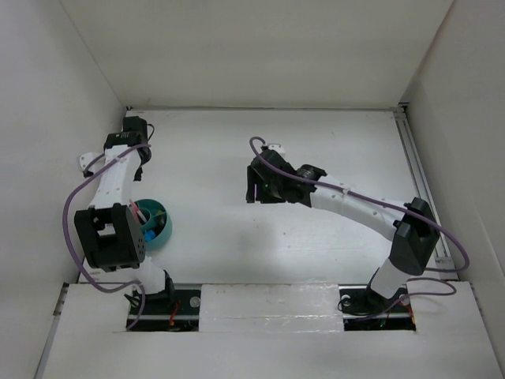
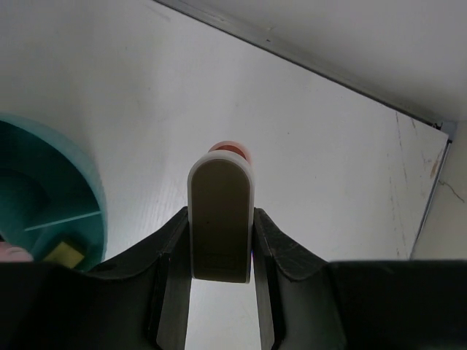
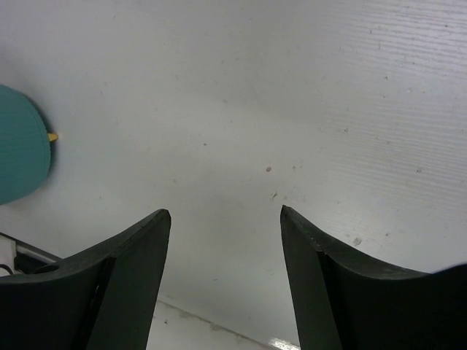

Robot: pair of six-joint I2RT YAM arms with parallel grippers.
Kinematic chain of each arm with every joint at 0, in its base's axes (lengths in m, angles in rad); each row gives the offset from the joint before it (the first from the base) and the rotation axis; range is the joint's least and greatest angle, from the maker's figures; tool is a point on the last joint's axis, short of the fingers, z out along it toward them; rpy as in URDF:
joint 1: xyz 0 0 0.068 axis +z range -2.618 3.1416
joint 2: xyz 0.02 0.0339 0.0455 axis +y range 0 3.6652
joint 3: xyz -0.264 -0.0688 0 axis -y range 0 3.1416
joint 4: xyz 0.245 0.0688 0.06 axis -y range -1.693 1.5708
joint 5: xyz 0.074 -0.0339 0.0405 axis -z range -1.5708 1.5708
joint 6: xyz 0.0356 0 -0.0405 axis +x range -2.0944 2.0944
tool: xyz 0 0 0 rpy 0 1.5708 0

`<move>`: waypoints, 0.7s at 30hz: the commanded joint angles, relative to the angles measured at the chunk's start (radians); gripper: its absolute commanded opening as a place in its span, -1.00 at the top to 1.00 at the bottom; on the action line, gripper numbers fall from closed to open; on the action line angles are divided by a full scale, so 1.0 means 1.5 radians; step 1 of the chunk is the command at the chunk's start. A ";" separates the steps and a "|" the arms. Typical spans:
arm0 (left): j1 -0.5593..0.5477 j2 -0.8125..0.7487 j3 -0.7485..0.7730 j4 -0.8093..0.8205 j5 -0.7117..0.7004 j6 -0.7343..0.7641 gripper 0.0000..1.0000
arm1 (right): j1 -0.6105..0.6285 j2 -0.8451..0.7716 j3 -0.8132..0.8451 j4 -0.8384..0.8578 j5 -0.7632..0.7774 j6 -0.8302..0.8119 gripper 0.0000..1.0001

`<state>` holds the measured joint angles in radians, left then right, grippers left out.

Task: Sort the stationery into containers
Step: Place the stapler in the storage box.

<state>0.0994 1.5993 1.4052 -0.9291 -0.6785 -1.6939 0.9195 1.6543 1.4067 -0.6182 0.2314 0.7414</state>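
Note:
My left gripper (image 2: 221, 215) is shut on the pinkish-beige eraser (image 2: 221, 219), which stands up between the fingers with a pink end on top. It is held above the table just beyond the teal-blue cup (image 2: 84, 182). In the top view the cup (image 1: 160, 225) sits beside the left arm, and the arm hides the gripper. The cup has inner dividers and holds a yellow-ended piece (image 2: 66, 253) and a pink one (image 2: 11, 254). My right gripper (image 1: 252, 189) is open and empty over mid-table (image 3: 225, 211). The cup (image 3: 18, 146) is at the far left of the right wrist view.
White walls close in the table at the back and on both sides. A metal rail (image 1: 422, 181) runs along the right edge. A raised white board (image 1: 268, 304) spans the near edge by the arm bases. No loose stationery shows on the table.

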 commanded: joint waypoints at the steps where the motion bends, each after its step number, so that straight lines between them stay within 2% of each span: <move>1: 0.000 -0.067 -0.033 0.010 -0.023 -0.074 1.00 | 0.001 0.009 0.046 -0.014 0.009 0.005 -0.35; 9: 0.000 -0.080 -0.058 -0.020 -0.014 -0.109 1.00 | 0.001 0.015 0.059 -0.029 0.009 0.005 -0.33; 18: 0.000 -0.093 -0.065 -0.097 0.007 -0.259 1.00 | 0.007 0.015 0.059 -0.035 0.016 0.011 -0.33; 21: -0.006 -0.093 -0.058 -0.123 0.007 -0.276 1.00 | 0.013 0.021 0.059 -0.035 0.016 0.011 -0.33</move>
<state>0.0975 1.4982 1.3018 -1.0225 -0.6216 -1.8877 0.9249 1.6772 1.4509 -0.6662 0.2333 0.7494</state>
